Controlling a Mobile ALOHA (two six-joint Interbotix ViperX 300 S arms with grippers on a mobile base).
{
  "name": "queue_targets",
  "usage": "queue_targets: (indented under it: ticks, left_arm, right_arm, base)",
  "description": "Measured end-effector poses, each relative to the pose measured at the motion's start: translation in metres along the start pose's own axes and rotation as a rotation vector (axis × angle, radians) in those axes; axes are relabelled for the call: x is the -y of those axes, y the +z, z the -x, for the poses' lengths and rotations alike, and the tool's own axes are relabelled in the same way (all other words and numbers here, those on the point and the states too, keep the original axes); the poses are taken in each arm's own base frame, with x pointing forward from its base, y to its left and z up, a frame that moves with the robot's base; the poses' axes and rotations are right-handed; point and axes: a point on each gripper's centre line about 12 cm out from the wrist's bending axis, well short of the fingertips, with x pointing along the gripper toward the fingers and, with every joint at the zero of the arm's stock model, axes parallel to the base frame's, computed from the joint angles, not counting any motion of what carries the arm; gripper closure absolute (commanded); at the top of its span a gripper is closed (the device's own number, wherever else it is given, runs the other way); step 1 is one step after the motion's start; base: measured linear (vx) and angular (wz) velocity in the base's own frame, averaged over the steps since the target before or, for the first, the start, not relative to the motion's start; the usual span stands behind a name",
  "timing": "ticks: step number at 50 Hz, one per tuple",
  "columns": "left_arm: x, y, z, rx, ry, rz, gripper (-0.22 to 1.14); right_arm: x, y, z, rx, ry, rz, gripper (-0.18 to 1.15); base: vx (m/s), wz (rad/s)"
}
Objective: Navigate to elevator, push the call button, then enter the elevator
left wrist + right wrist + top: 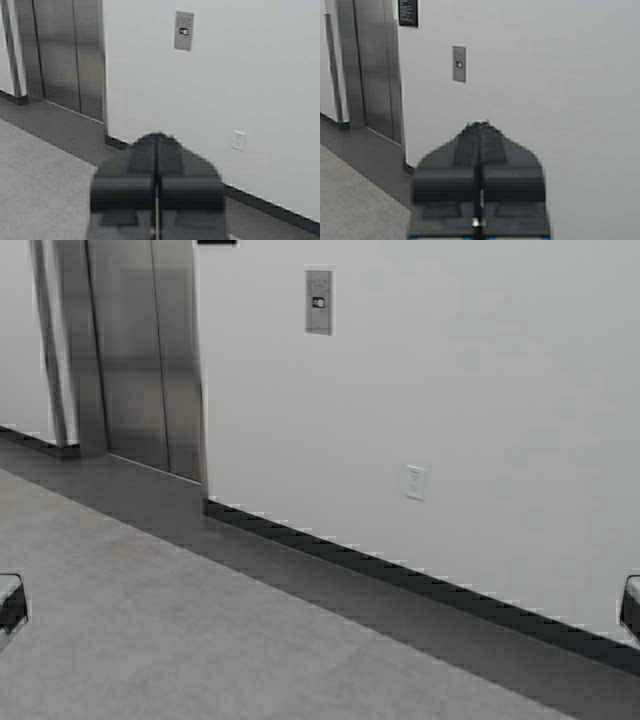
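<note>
Standing shut at the far left, the elevator [140,350] has the call button [318,302] on the white wall [480,390] to its right, above an outlet plate [415,482]. The left tool [157,142] and right tool [480,130] are both closed, holding nothing.

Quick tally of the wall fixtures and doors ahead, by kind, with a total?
Elevator door sets, closed: 1
Call button plates: 1
White outlet plates: 1
Dark signs beside the door frame: 1
Total: 4
</note>
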Motion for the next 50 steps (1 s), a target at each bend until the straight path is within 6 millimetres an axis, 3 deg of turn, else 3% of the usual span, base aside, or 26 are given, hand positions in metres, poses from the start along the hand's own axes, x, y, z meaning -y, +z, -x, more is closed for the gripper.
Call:
queue_targets:
  ticks: [34,50]
  left_arm:
    - [0.0001,-0.0047,0.0043,-0.006,-0.001,0.011,0.89]
    - [-0.0004,-0.0064,-0.0013,-0.024,0.002,0.034,0.89]
  right_arm:
    - [0.0001,-0.0074,-0.0045,-0.034,0.003,0.006,0.93]
    - [-0.0003,-0.0001,-0.0004,-0.013,0.003,0.016,0.93]
  base:
    - [0.64,0.04]
    - [0.56,0.25]
